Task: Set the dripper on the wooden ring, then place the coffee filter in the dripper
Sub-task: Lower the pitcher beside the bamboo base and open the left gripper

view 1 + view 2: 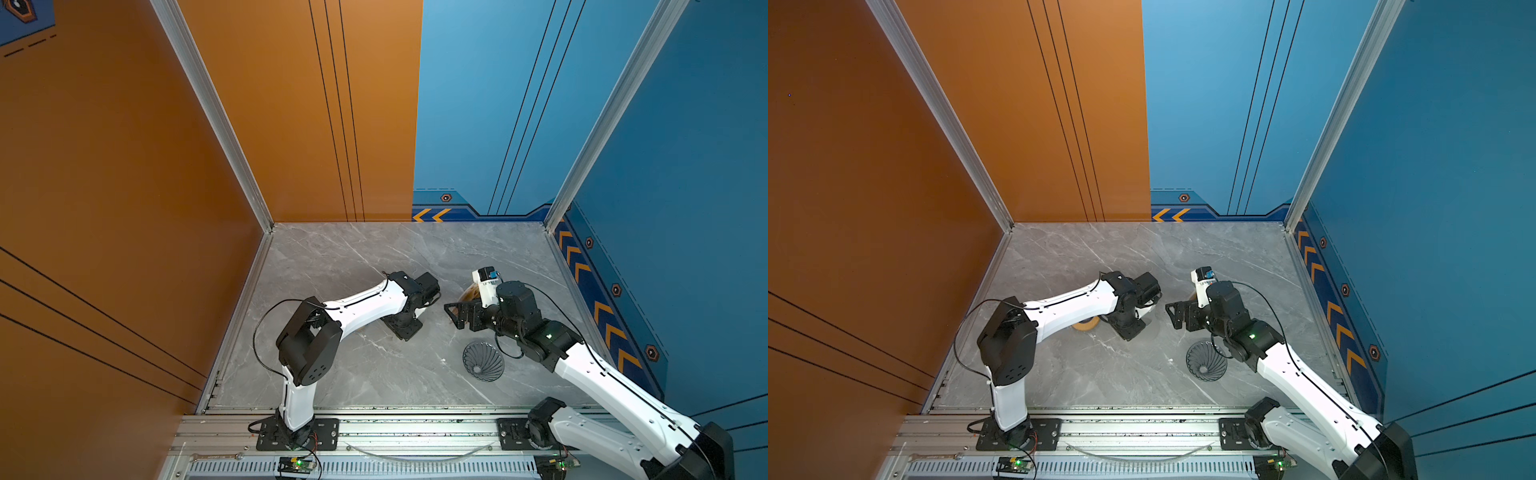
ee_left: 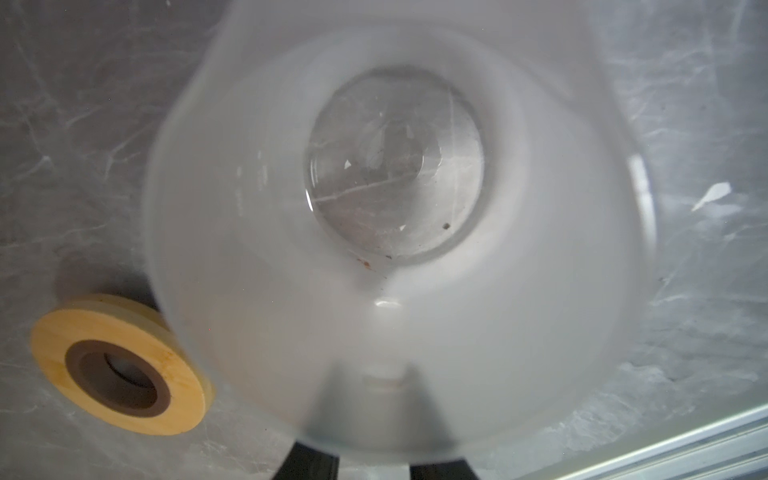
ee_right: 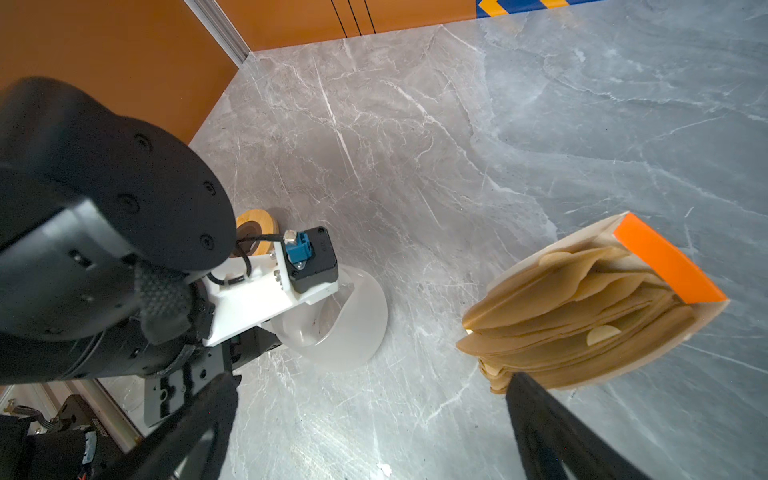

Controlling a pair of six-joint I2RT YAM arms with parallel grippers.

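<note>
Nearest us, on the grey marble table (image 1: 332, 270), we count one dripper (image 1: 483, 360). It is dark and ribbed, with its mouth turned up toward the top views, and it sits just beside the right arm's forearm with nothing in it.

A little further in, the left gripper (image 1: 405, 330) points down over one frosted glass vessel (image 2: 395, 291). The vessel fills the left wrist view and veils the two dark fingers (image 2: 309, 457) behind its wall. We cannot tell whether they clamp the glass or stand loose around it. One tan wooden ring (image 2: 120, 361) lies flat just beside the vessel. In a top view only its edge (image 1: 1086, 324) peeks out from under the left forearm.

Across the middle, the right gripper (image 1: 451, 317) is spread wide and grasps nothing. Beyond it lies one clear packet (image 3: 582, 316) of stacked brown filters with an orange corner. One fingertip (image 3: 517, 384) is just at its lower edge, though we cannot tell if it touches. The right wrist hides most of the packet from above.
</note>
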